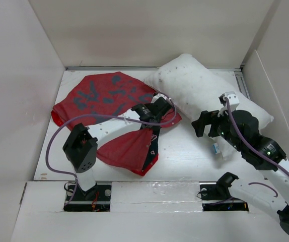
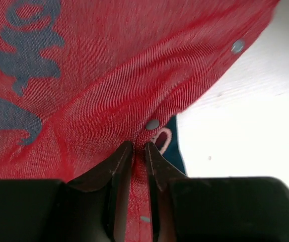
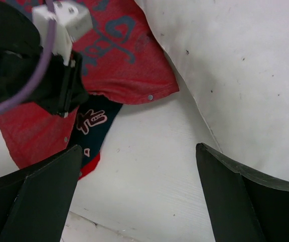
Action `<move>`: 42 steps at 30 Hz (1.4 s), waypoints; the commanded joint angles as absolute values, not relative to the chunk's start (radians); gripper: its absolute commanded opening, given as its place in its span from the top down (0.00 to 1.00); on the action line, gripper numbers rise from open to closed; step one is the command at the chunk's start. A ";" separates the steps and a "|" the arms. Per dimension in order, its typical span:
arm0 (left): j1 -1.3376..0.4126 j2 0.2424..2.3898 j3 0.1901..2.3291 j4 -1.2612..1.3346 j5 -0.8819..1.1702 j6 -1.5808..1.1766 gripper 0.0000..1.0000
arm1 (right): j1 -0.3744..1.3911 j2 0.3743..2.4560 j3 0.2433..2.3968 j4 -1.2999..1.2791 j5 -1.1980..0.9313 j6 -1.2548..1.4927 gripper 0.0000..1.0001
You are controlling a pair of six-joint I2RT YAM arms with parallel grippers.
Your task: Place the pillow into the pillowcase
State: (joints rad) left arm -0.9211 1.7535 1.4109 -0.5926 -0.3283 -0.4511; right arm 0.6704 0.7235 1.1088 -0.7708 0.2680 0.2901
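Observation:
The red pillowcase (image 1: 104, 96) lies crumpled on the left half of the table, dull side with grey-blue marks up. Its near edge is folded and shows a dark printed face (image 3: 91, 123). My left gripper (image 1: 168, 107) is at its right edge, shut on a ridge of the red fabric (image 2: 109, 75) beside a snap button (image 2: 152, 124). The white speckled pillow (image 1: 200, 85) lies diagonally at the back right. My right gripper (image 1: 199, 124) hovers open just left of the pillow (image 3: 235, 65), above bare table, with nothing between its fingers (image 3: 220, 171).
White walls enclose the table (image 1: 185, 156) on the left, back and right. A small white-and-blue tag (image 1: 215, 148) shows at the pillow's near end, under my right arm. My left arm (image 3: 28, 65) lies across the pillowcase.

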 commanded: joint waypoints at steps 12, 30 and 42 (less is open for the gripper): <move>-0.897 1.707 1.479 -0.531 -0.309 -0.423 1.00 | 0.681 0.834 1.091 -0.606 0.255 0.308 0.01; -1.009 1.677 1.173 -0.445 -0.114 -0.488 0.49 | 0.681 0.878 1.052 -0.575 0.281 0.318 0.01; -1.009 1.808 1.195 -0.423 -0.169 -0.468 0.58 | 0.681 0.877 1.043 -0.575 0.261 0.308 0.01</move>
State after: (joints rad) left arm -1.0126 1.7821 1.1843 -0.4240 -0.1326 -0.4725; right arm 0.6704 0.8902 1.0393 -0.6201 0.2611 0.3099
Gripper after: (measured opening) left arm 0.431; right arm 0.991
